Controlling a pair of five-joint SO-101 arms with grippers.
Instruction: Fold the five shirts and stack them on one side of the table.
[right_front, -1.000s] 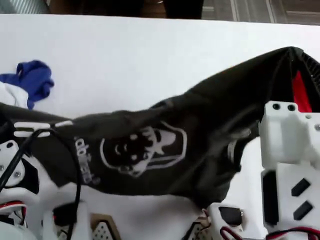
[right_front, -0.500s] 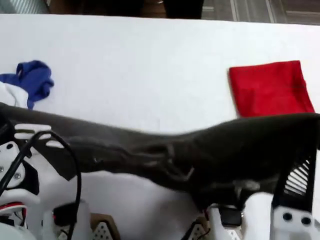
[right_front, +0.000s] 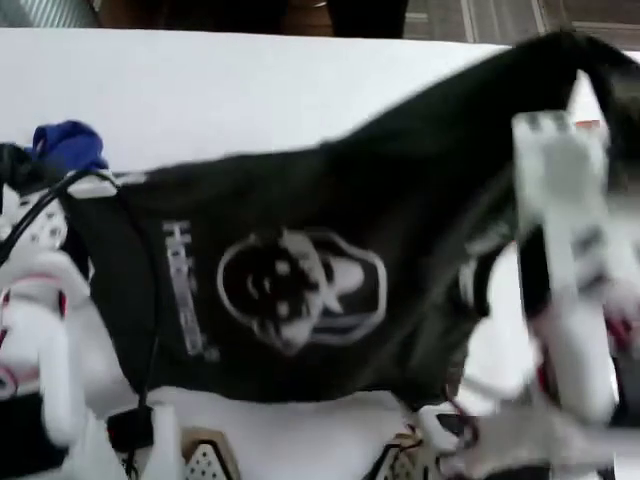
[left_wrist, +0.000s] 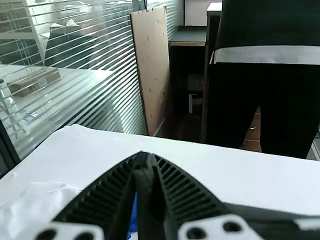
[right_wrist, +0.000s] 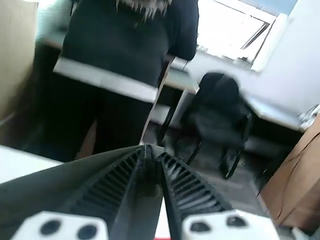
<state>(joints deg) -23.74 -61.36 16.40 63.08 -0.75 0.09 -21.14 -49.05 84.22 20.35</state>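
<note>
Your left gripper (left_wrist: 143, 162) and right gripper (right_wrist: 147, 152) each pinch the black shirt (right_front: 300, 290), spreading it over the table (right_front: 250, 90), probably to lay it flat.

Spread shirt (right_front: 300, 200) over table (right_front: 250, 90) front, w/ bunched shirt (right_front: 68, 147) behind at L

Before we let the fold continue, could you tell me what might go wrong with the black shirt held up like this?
The left gripper and right gripper each pinch only an edge of the black shirt, so it may slip. Its side hangs by the cable and could snag.
</note>
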